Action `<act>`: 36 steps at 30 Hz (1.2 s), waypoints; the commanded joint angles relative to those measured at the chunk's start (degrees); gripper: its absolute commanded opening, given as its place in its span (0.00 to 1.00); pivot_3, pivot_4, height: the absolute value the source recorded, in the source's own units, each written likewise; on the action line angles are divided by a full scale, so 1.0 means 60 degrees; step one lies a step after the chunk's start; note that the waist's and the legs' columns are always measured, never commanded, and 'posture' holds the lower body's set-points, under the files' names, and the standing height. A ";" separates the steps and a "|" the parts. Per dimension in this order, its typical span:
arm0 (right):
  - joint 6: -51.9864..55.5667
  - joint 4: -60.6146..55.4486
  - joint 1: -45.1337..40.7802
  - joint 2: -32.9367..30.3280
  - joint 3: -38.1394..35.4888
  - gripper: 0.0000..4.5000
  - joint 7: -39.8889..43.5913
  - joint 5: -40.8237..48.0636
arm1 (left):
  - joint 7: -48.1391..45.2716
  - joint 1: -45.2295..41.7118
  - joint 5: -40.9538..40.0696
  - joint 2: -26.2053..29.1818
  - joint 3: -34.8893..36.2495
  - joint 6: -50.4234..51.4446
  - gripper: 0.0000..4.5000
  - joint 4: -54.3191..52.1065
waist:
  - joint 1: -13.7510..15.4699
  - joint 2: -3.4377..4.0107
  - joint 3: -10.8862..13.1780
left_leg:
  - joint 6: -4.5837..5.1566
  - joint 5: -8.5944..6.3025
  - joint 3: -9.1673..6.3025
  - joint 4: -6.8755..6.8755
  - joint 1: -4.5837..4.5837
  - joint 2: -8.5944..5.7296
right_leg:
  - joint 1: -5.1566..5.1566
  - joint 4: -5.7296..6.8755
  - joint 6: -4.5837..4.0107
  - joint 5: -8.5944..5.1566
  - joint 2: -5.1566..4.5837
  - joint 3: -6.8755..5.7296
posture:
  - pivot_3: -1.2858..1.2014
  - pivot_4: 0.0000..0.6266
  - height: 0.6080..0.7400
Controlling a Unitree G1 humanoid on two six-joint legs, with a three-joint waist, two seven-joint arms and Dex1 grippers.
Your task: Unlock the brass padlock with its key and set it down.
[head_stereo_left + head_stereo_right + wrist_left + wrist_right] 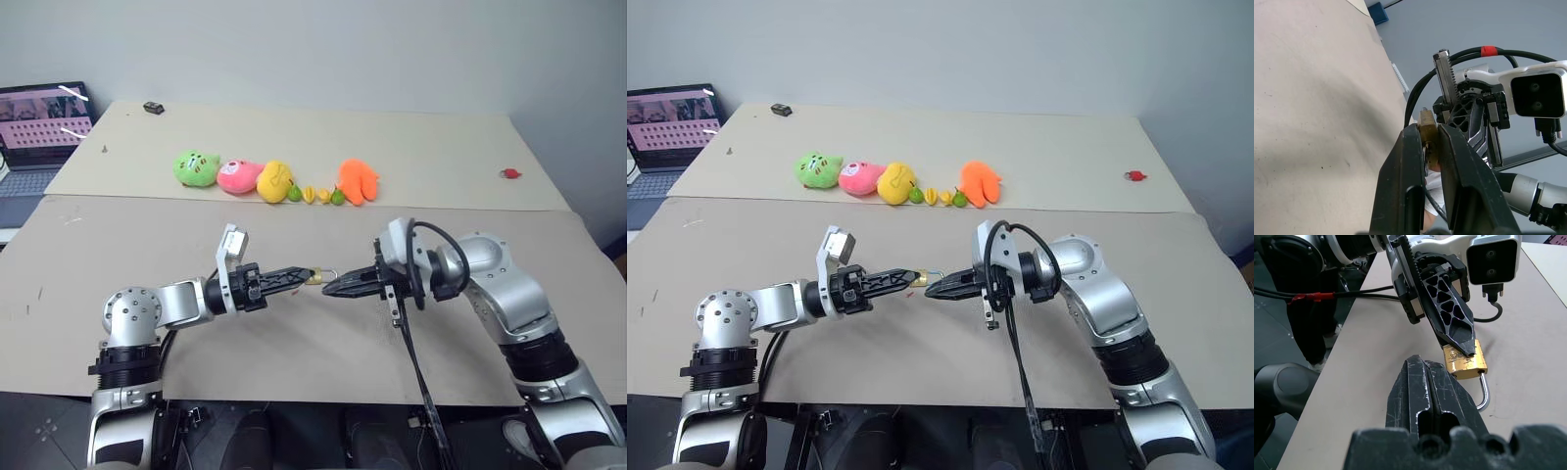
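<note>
Brass padlock (pixel 1466 363) in left hand (pixel 1469 350)

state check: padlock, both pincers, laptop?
padlock: held off the table in the left pincer, shackle swung open
left pincer: shut on padlock
right pincer: shut, tip close to the padlock; whether it holds a key can't be told
laptop: lid open, screen lit

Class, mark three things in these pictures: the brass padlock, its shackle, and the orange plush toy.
brass padlock (pixel 1465 364): right wrist view, on its gold body.
shackle (pixel 1485 392): right wrist view, on the silver loop's bend.
orange plush toy (pixel 357 180): left eye view, on its middle.
</note>
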 commanded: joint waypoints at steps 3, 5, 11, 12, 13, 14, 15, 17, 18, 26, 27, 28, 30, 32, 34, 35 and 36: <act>-0.0436 0.0304 -0.0557 0.0030 -0.0204 0.01 0.0062 -0.0140 | 0.0024 -0.0041 -0.0201 -0.0070 0.0128 -0.0154 0.01 -0.0253 | -0.0001 0.0000 0.0000 | 0.0000 0.0000 -0.0001 0.0000 0.0000 0.0001 | -0.0001 0.0001 -0.0002 0.0001 0.0002 0.0000 | 0.52 0.24 0.86; -0.0466 0.0455 -0.0683 -0.0029 -0.0288 0.01 0.0099 -0.0132 | 0.0039 0.0004 -0.0215 -0.0079 0.0138 -0.0158 0.01 -0.0281 | -0.0001 0.0000 0.0000 | 0.0000 0.0000 -0.0001 -0.0001 0.0000 0.0001 | -0.0001 0.0000 -0.0003 0.0001 0.0002 0.0000 | 0.52 0.24 0.86; -0.0614 0.0558 -0.0688 -0.0156 -0.0273 0.01 0.0208 -0.0202 | 0.0059 0.0029 -0.0202 -0.0147 0.0141 -0.0227 0.01 -0.0289 | -0.0001 0.0000 0.0000 | 0.0000 0.0000 -0.0001 -0.0002 0.0000 0.0001 | -0.0001 0.0000 -0.0007 0.0003 0.0001 0.0000 | 0.52 0.24 0.86; -0.0666 0.0573 -0.0645 -0.0151 -0.0237 0.01 0.0211 -0.0233 | 0.0071 0.0003 -0.0205 -0.0173 0.0154 -0.0252 0.01 -0.0266 | -0.0003 0.0000 0.0000 | 0.0000 0.0000 0.0000 -0.0001 0.0000 0.0000 | -0.0002 0.0000 -0.0006 0.0003 0.0001 0.0000 | 0.52 0.24 0.86; -0.0728 0.0599 -0.0604 -0.0128 -0.0182 0.01 0.0194 -0.0292 | 0.0095 -0.0015 -0.0233 -0.0202 0.0172 -0.0265 0.01 -0.0259 | -0.0004 0.0000 0.0000 | 0.0000 0.0000 0.0000 -0.0001 0.0000 0.0000 | -0.0001 0.0000 -0.0005 0.0003 0.0001 0.0000 | 0.52 0.24 0.86; -0.0816 0.0627 -0.0567 -0.0116 -0.0108 0.01 0.0183 -0.0389 | 0.0114 -0.0018 -0.0257 -0.0218 0.0178 -0.0270 0.01 -0.0268 | -0.0002 0.0000 0.0000 | 0.0000 0.0000 0.0000 -0.0001 0.0000 0.0001 | -0.0001 0.0000 -0.0005 0.0003 0.0001 0.0000 | 0.52 0.24 0.86; -0.0964 0.0665 -0.0529 -0.0113 0.0002 0.01 0.0190 -0.0549 | 0.0116 -0.0008 -0.0275 -0.0217 0.0172 -0.0267 0.01 -0.0290 | 0.0000 0.0000 0.0000 | 0.0000 0.0000 -0.0001 -0.0002 0.0000 0.0001 | -0.0001 0.0000 -0.0006 0.0003 0.0001 0.0000 | 0.52 0.24 0.86; -0.1238 0.0751 -0.0489 -0.0100 0.0179 0.01 0.0205 -0.0844 | 0.0108 0.0010 -0.0252 -0.0184 0.0149 -0.0282 0.01 -0.0311 | -0.0005 0.0000 0.0000 | 0.0000 0.0000 -0.0001 -0.0001 0.0000 0.0001 | -0.0001 0.0000 -0.0005 0.0003 0.0002 -0.0001 | 0.52 0.24 0.86; -0.1409 0.0811 -0.0487 -0.0094 0.0261 0.01 0.0216 -0.0997 | 0.0098 0.0011 -0.0233 -0.0162 0.0150 -0.0292 0.01 -0.0295 | -0.0006 0.0000 0.0000 | 0.0000 0.0000 0.0000 -0.0001 0.0000 0.0001 | -0.0001 0.0000 -0.0005 0.0003 0.0001 0.0000 | 0.52 0.24 0.86; -0.1885 0.1286 -0.0739 0.0220 0.0411 0.01 0.0109 -0.1397 | 0.0215 0.0027 -0.0377 -0.0122 0.0242 -0.0268 0.01 -0.0301 | -0.0010 0.0000 0.0000 | 0.0000 0.0000 -0.0001 -0.0001 0.0001 0.0001 | -0.0002 0.0002 -0.0005 0.0003 0.0002 0.0000 | 0.52 0.24 0.86; -0.1974 0.1396 -0.0783 0.0249 0.0423 0.01 0.0102 -0.1475 | 0.0238 0.0046 -0.0390 -0.0134 0.0246 -0.0277 0.01 -0.0316 | -0.0011 0.0000 0.0000 | 0.0000 0.0000 -0.0002 -0.0001 0.0001 0.0001 | -0.0002 0.0002 -0.0007 0.0004 0.0002 0.0000 | 0.52 0.24 0.86; -0.2066 0.1522 -0.0843 0.0290 0.0425 0.01 0.0067 -0.1554 | 0.0266 0.0071 -0.0410 -0.0157 0.0252 -0.0285 0.01 -0.0338 | -0.0012 0.0000 0.0000 | 0.0000 0.0000 -0.0001 -0.0001 0.0001 0.0001 | -0.0002 0.0002 -0.0008 0.0004 0.0002 0.0000 | 0.52 0.24 0.86; -0.2106 0.1682 -0.0958 0.0353 0.0344 0.01 0.0026 -0.1557 | 0.0328 0.0125 -0.0469 -0.0205 0.0260 -0.0285 0.01 -0.0389 | -0.0012 0.0000 0.0000 | 0.0000 0.0000 0.0000 -0.0001 0.0001 0.0001 | -0.0002 0.0001 -0.0024 0.0014 0.0001 0.0000 | 0.52 0.24 0.86; -0.2196 0.1832 -0.1073 0.0345 0.0265 0.01 0.0015 -0.1590 | 0.0343 0.0190 -0.0486 -0.0222 0.0238 -0.0289 0.01 -0.0450 | -0.0012 0.0000 0.0000 | 0.0000 0.0000 -0.0001 -0.0002 0.0001 0.0001 | -0.0002 0.0001 -0.0025 0.0015 0.0002 0.0000 | 0.52 0.24 0.86; -0.2305 0.2032 -0.1227 0.0309 0.0185 0.01 0.0012 -0.1637 | 0.0349 0.0241 -0.0497 -0.0230 0.0225 -0.0301 0.01 -0.0480 | -0.0020 0.0000 0.0000 | 0.0000 0.0000 0.0000 -0.0002 0.0001 0.0001 | -0.0002 0.0000 -0.0027 0.0016 0.0002 -0.0001 | 0.52 0.24 0.86; -0.2330 0.2139 -0.1322 0.0296 0.0133 0.01 0.0012 -0.1645 | 0.0359 0.0256 -0.0508 -0.0232 0.0224 -0.0306 0.01 -0.0483 | -0.0020 0.0000 0.0000 | 0.0000 0.0000 0.0001 -0.0002 0.0001 0.0001 | -0.0002 0.0000 -0.0028 0.0016 0.0001 0.0000 | 0.52 0.24 0.86; -0.2342 0.2238 -0.1412 0.0287 0.0089 0.01 0.0013 -0.1643 | 0.0365 0.0264 -0.0513 -0.0233 0.0222 -0.0311 0.01 -0.0480 | -0.0014 0.0000 0.0000 | 0.0000 0.0000 0.0002 -0.0002 0.0001 0.0001 | -0.0002 0.0000 -0.0029 0.0017 0.0000 0.0000 | 0.52 0.24 0.86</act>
